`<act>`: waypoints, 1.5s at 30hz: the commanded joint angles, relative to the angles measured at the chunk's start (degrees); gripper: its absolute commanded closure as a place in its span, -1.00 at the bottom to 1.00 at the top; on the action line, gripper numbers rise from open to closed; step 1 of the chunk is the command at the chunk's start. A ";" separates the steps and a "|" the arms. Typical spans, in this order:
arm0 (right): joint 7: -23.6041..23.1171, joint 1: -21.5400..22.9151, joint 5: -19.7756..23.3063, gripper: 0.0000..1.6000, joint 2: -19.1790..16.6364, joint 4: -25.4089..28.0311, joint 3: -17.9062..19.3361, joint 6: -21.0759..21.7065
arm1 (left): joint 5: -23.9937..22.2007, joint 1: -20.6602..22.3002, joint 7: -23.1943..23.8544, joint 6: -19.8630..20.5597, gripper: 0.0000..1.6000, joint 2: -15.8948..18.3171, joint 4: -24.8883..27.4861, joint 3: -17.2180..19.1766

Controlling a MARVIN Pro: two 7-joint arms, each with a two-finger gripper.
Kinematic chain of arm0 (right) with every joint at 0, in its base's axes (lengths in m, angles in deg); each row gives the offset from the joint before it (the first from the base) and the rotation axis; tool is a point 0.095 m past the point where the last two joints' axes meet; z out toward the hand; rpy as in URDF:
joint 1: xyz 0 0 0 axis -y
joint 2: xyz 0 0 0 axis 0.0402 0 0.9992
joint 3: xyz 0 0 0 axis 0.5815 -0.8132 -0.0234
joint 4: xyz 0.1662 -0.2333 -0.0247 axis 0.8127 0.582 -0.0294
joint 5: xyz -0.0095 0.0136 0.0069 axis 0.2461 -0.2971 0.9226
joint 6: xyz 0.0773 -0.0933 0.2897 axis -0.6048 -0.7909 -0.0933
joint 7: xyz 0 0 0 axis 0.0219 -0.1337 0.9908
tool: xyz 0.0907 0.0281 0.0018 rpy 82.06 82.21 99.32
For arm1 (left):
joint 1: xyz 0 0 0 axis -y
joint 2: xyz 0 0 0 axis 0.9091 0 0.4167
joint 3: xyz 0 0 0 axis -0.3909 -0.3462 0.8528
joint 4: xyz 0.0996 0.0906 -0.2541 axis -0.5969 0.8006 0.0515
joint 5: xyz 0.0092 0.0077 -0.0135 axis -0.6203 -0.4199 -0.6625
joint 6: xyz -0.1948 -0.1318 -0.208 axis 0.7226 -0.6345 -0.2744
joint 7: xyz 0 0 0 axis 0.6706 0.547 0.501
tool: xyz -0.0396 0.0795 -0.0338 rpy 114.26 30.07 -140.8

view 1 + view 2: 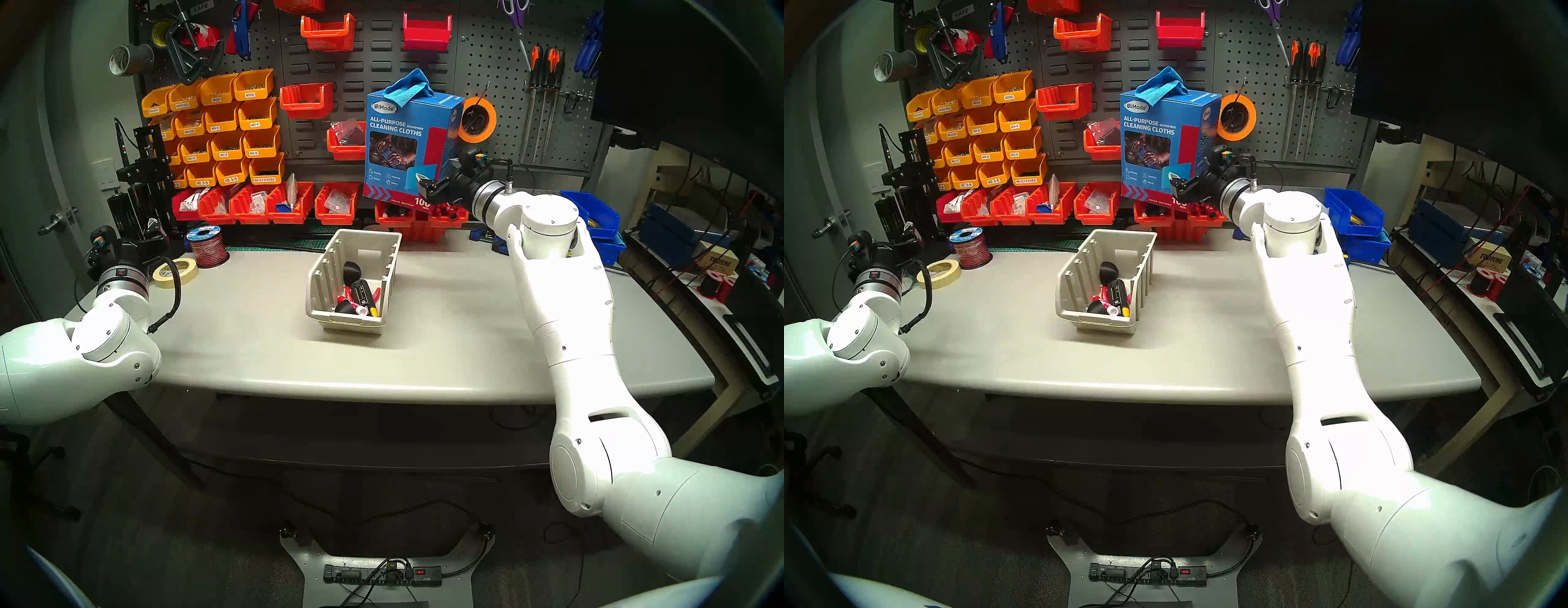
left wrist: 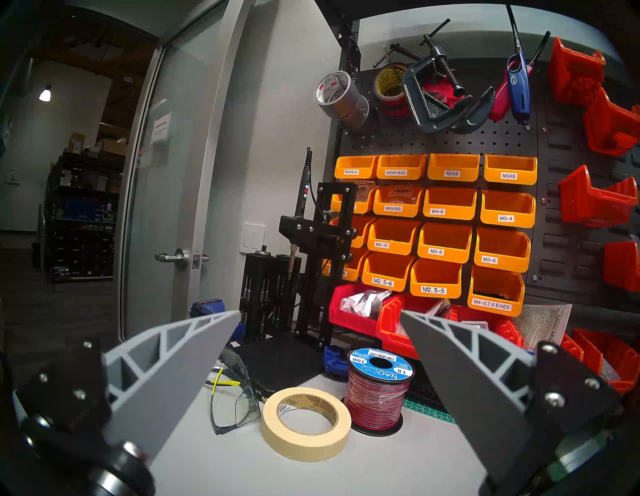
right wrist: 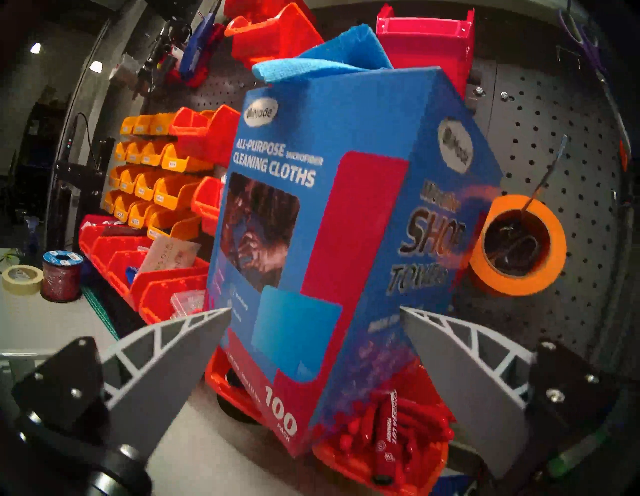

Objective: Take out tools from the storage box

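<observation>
The beige storage box [image 1: 324, 276] [image 1: 1076, 280] stands mid-table with its low front toward me. The tools lie inside it: two black round cups [image 1: 352, 270] [image 1: 344, 306], a long black tool with yellow marks [image 1: 365, 295], a red-capped white marker [image 1: 359, 309] and a slim red-handled tool [image 1: 376, 294]. My right gripper [image 1: 426, 189] [image 3: 315, 310] hangs open behind the box, up at the pegboard wall, with nothing between its fingers. At the table's far left corner my left gripper [image 2: 320, 313] is open and empty, far from the box.
A blue carton of cleaning cloths [image 1: 407, 148] sits on red bins [image 1: 399, 212] right in front of the right gripper. A masking tape roll [image 2: 306, 422], a red wire spool [image 2: 377, 391] and safety glasses [image 2: 235, 401] lie before the left gripper. Blue bins [image 1: 594, 220] stand at the back right.
</observation>
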 commanded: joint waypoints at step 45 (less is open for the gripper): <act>-27.88 13.15 8.28 -1.00 -2.99 -1.82 -5.21 8.39 | 0.50 0.70 -0.15 0.02 -1.00 -0.19 0.13 0.64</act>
